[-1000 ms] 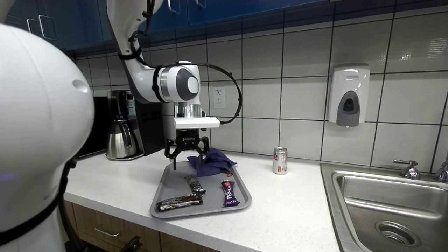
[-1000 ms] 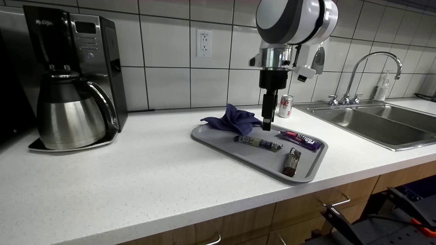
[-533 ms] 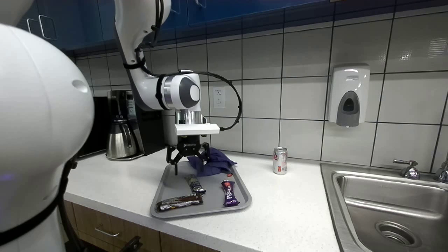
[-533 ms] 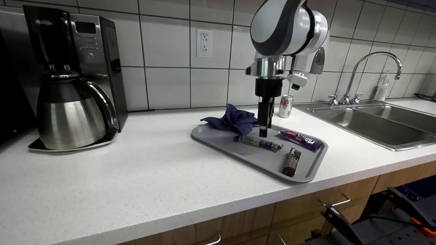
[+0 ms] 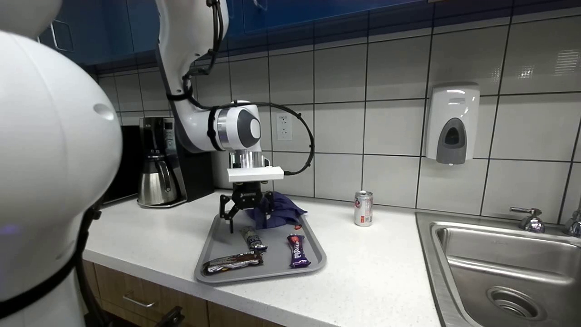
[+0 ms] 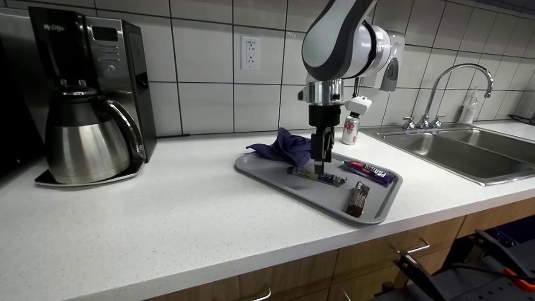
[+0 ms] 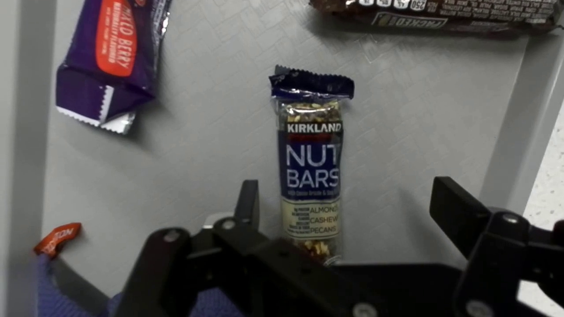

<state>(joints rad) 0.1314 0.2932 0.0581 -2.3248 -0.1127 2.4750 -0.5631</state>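
Observation:
My gripper [image 7: 346, 187] is open and empty, pointing down above the grey tray [image 7: 392, 145]. In the wrist view a nut bar [image 7: 310, 167] in a blue and clear wrapper lies between the fingers, nearer the left one; its lower end is hidden by the gripper. In an exterior view the gripper [image 5: 248, 225] hangs over the tray's back part, by the nut bar [image 5: 252, 238]. A purple bar [image 5: 297, 251] and a brown bar [image 5: 233, 262] lie on the tray. A dark blue cloth [image 5: 281, 211] lies crumpled at the tray's back edge.
A small orange-red wrapper [image 7: 59, 237] lies by the cloth. A soda can [image 5: 363, 209] stands behind the tray, towards the steel sink [image 6: 468, 161]. A coffee maker with a steel carafe [image 6: 90, 142] stands on the counter. A tiled wall [image 6: 205, 106] backs the counter.
My gripper has moved down towards the tray and the nut bar, with a slight shift sideways, staying open. The bars, cloth and can have not moved.

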